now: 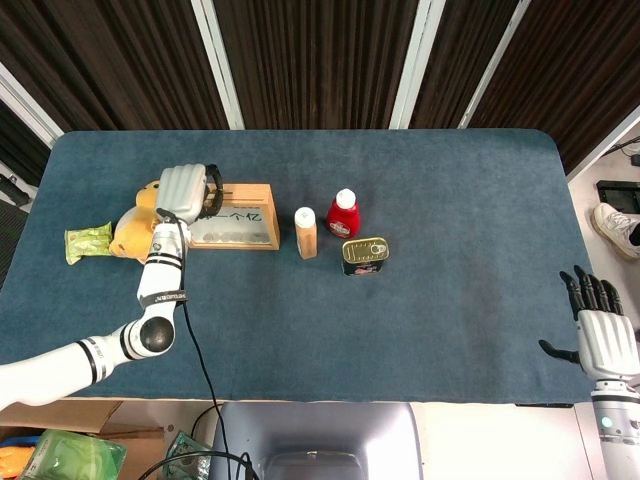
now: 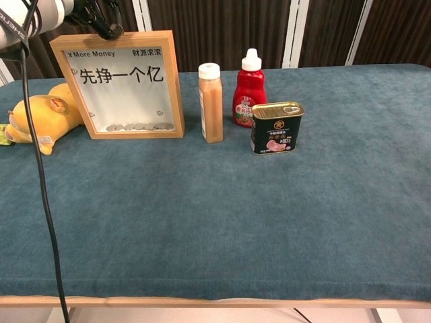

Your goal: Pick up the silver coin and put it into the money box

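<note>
The money box (image 1: pixel 238 229) is a wooden frame with a clear front (image 2: pixel 121 87), standing at the left of the blue table. Several silver coins (image 2: pixel 138 126) lie at its bottom. My left hand (image 1: pixel 183 190) hovers over the box's top left corner with its fingers (image 2: pixel 101 23) curled down just above the top edge. No coin shows in those fingers from either view. My right hand (image 1: pixel 603 335) hangs off the table's front right corner, fingers spread, holding nothing.
A yellow plush toy (image 2: pixel 40 114) and a green packet (image 1: pixel 88 241) lie left of the box. To its right stand an orange bottle (image 2: pixel 211 102), a red ketchup bottle (image 2: pixel 250 89) and a dark tin can (image 2: pixel 277 128). A black cable (image 2: pixel 40 202) hangs from the left arm.
</note>
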Robot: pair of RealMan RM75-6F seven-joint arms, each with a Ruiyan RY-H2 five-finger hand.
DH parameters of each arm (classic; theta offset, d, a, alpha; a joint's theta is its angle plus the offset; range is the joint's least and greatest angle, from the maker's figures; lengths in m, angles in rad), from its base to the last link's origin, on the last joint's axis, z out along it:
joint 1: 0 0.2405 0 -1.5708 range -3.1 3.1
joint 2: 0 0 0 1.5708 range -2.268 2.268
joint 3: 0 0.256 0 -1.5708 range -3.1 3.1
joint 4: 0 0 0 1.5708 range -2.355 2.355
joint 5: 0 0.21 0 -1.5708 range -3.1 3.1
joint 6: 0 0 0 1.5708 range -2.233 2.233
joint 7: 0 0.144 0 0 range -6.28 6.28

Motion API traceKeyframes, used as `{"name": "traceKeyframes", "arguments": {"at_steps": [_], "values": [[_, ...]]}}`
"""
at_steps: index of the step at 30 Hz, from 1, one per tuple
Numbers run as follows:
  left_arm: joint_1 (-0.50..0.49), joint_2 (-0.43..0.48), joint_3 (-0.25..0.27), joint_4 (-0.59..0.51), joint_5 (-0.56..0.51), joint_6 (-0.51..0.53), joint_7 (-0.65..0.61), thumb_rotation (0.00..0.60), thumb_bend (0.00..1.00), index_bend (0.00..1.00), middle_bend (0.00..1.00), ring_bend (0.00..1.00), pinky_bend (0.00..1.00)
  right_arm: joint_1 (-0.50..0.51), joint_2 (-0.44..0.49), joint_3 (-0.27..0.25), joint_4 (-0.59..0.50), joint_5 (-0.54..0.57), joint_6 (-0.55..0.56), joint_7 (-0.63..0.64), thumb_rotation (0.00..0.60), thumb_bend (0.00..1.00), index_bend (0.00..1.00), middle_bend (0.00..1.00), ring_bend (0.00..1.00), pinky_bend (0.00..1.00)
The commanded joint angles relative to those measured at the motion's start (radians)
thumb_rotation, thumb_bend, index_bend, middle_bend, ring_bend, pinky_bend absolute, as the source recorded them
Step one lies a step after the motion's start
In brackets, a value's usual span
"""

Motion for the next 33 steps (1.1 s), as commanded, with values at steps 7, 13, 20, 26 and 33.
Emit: {"name": "traceKeyframes", "arguments": {"at_steps": [7,13,20,26,33], "values": [[-0.010,-0.002,0.017,0.011,-0.012,-0.001,-0.007,0.600,0.62,0.70,1.00,1.00,1.00,-0.001,0.001,0.000,0.000,0.000,0.002,0.003,0.600,0.17,0.00,0.00,0.00,0.00],[-0.011,0.007,0.028,0.007,-0.003,-0.002,-0.017,0.600,0.54,0.42,1.00,1.00,1.00,0.000,0.001,0.000,-0.001,0.003,0.001,0.000,0.600,0.17,0.00,0.00,0.00,0.00],[-0.009,0.017,0.033,-0.004,0.005,0.005,-0.034,0.600,0.53,0.30,1.00,1.00,1.00,0.000,0.001,-0.001,-0.002,0.003,0.002,-0.001,0.600,0.17,0.00,0.00,0.00,0.00],[0.050,0.083,0.045,-0.140,0.150,0.094,-0.107,0.600,0.49,0.24,1.00,1.00,1.00,0.000,0.002,-0.002,-0.001,-0.002,0.004,0.000,0.600,0.17,0.00,0.00,0.00,0.00],[0.338,0.320,0.266,-0.461,0.598,0.274,-0.299,0.600,0.42,0.05,0.39,0.64,0.91,-0.006,0.004,-0.015,-0.011,-0.029,0.016,0.000,0.600,0.17,0.00,0.00,0.00,0.00]]}}
